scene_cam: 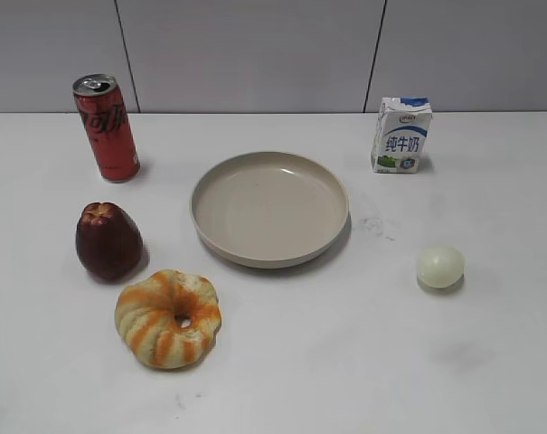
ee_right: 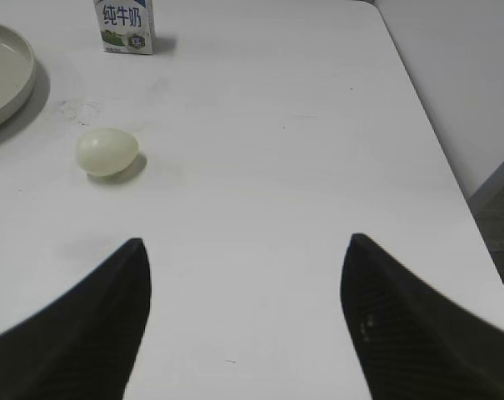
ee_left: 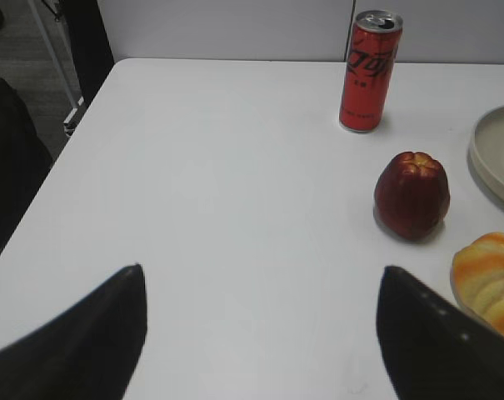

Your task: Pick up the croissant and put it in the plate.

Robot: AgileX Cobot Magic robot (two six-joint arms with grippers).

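The croissant, a pale yellow ring with orange stripes, lies on the white table at the front left; its edge shows at the right of the left wrist view. The beige plate sits empty at the table's middle; parts of its rim show in the left wrist view and the right wrist view. My left gripper is open and empty, to the left of the croissant. My right gripper is open and empty over bare table. Neither gripper shows in the exterior view.
A dark red fruit stands just behind the croissant. A red can stands at the back left, a milk carton at the back right. A pale egg-like ball lies right of the plate. The table's right edge is near.
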